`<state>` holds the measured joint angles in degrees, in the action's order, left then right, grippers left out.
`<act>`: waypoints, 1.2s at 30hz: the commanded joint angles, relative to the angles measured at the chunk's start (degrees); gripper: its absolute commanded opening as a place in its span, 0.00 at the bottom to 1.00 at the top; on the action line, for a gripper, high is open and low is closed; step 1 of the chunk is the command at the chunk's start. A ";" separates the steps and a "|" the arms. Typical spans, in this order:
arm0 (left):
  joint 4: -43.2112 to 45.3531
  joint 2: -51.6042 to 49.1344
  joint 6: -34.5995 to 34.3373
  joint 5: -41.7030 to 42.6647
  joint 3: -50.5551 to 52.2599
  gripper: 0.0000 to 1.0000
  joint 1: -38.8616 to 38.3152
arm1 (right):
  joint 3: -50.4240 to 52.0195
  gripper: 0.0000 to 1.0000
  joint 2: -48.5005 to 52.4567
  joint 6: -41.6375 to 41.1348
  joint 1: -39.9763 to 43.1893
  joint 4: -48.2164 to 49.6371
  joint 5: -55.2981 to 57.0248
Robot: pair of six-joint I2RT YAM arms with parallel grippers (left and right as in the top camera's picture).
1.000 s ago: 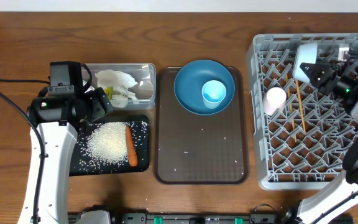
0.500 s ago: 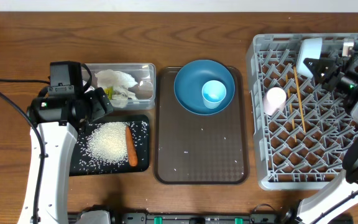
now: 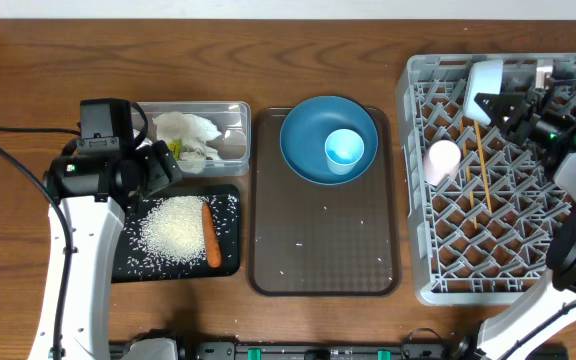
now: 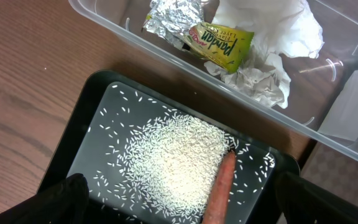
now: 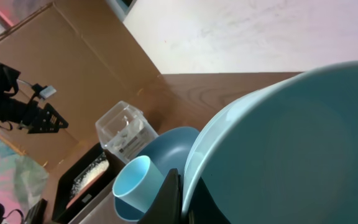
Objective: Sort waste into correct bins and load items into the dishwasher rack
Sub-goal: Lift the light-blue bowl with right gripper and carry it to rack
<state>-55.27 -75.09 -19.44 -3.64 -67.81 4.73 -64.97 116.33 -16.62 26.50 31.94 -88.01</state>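
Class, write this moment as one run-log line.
left jaws open above black tray | right jaws shut on pale blue bowl over dishwasher rack | blue plate, cup on brown tray

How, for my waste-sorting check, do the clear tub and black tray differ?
The clear tub is see-through with taller walls; the black tray is opaque and shallow. The tub holds crumpled tissue and a yellow wrapper; the tray holds rice and a carrot. Both are rectangular and sit side by side.
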 commanded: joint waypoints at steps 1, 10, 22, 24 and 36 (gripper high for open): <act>-0.11 0.61 0.13 -0.90 -0.68 0.99 0.24 | -0.07 0.01 3.78 1.92 0.26 0.04 0.11; -0.11 0.61 0.13 -0.92 -0.68 0.99 0.24 | -0.44 0.06 5.81 -10.91 5.90 7.63 2.67; -0.11 0.61 0.13 -0.90 -0.68 0.99 0.24 | -0.44 0.16 5.81 -21.35 11.69 9.92 2.45; -0.11 0.61 0.13 -0.90 -0.68 0.98 0.24 | -0.44 0.11 5.81 -22.23 11.56 10.10 2.45; -0.11 0.61 0.13 -0.92 -0.68 0.98 0.24 | -0.46 0.01 5.81 -50.34 11.23 38.77 -0.63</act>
<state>-55.27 -75.09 -19.44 -3.64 -67.81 4.73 -65.25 122.21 -51.05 38.22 63.96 -86.54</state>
